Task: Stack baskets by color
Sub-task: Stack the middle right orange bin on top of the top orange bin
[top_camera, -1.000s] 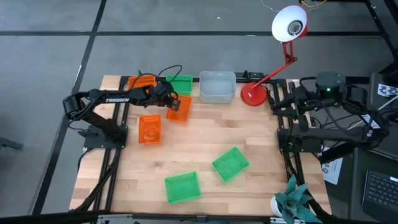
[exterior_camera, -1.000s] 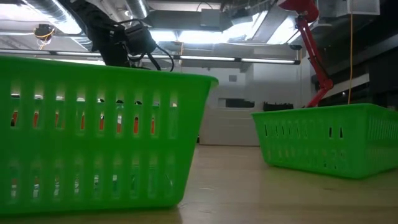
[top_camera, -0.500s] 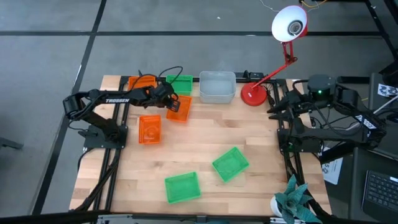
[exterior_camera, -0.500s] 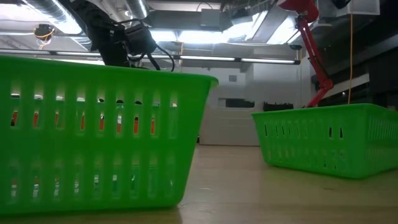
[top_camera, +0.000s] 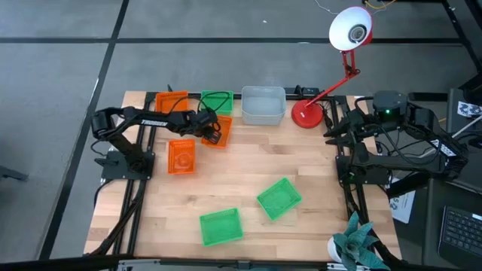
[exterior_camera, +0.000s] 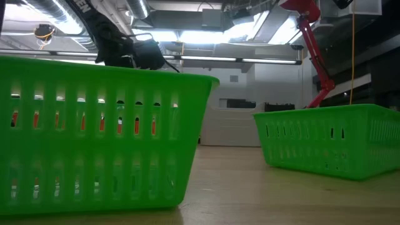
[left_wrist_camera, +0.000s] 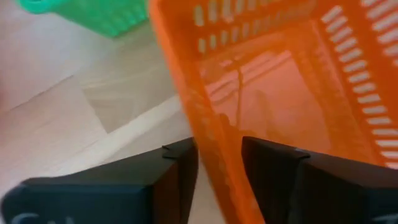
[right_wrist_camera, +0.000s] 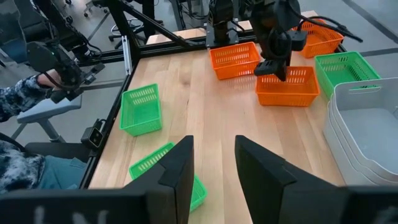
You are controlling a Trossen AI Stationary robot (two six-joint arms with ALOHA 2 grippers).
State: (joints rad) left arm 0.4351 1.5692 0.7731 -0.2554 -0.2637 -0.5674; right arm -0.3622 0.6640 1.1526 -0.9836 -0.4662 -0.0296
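An orange basket [top_camera: 217,129] sits flat on the table near the far left, and my left gripper [top_camera: 205,124] has come down over its left wall, open, with one finger inside and one outside. Two more orange baskets [top_camera: 172,100] [top_camera: 181,156] rest on the table close by. One green basket [top_camera: 218,100] sits at the far edge and two others [top_camera: 279,197] [top_camera: 221,226] lie nearer the front. The grey-white baskets [top_camera: 263,104] stand nested at the far middle. My right gripper [right_wrist_camera: 211,168] hangs open above the table's right edge. My left gripper straddles the orange basket's left long wall [left_wrist_camera: 214,152], one finger [left_wrist_camera: 277,180] inside the basket and one [left_wrist_camera: 177,177] outside. The fingers slant down from the table's left. The basket rests flat on the table. I cannot tell whether the fingers touch the wall.
A desk lamp with a red base [top_camera: 307,114] stands at the far right, its white head over the table's edge. Bare wood lies in the table's middle. A person's sleeve [right_wrist_camera: 18,99] shows beyond the table's front edge.
My left gripper has sunk toward the orange basket and a little toward the near edge, and its fingers now stand on either side of the basket's left wall. The basket has stayed where it was.
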